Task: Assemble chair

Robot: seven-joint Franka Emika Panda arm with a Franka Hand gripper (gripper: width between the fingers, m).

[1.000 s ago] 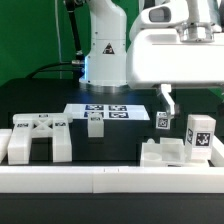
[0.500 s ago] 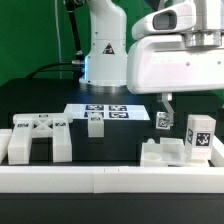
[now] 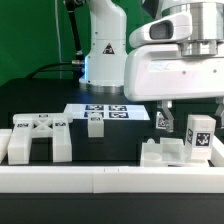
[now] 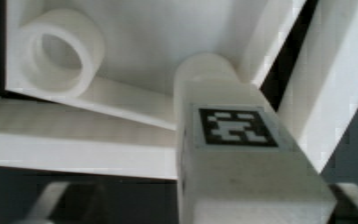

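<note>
Gripping this leg (image 3: 162, 123) cleanly is what the moment asks for, as I read it. The gripper (image 3: 164, 112) hangs low over the black table (image 3: 120, 142) at the exterior view's right, with the tagged leg between its fingers. In the wrist view the leg (image 4: 238, 130) runs up the middle, and the fingers (image 4: 55, 203) stand off on either side with dark gaps showing. So I'd call them mostly open and not yet holding anything (the tips are blurred at the edge, mind).

The rest of the chair lies loose. A tagged block (image 3: 198, 136) stands well behind the leg, to its left, and a low white piece (image 3: 163, 156) sits under the leg. A chunky group of parts (image 3: 40, 136) is well apart at the exterior view's left. One small piece (image 3: 95, 124) sits near the marker board (image 3: 100, 108). Behind the leg, the wrist view shows a slab with a round hole (image 4: 60, 55).

To do it well, I'd want the leg centred, so that both pads meet its flat sides together and don't shove it over. The squeeze should land squarely and without twisting the leg. The tagged block is too far back for a finger to catch it, but a straight lift still looks safest. Keep the leg in line with the fingers, because a crooked hold would probably make seating it in a hole harder.
</note>
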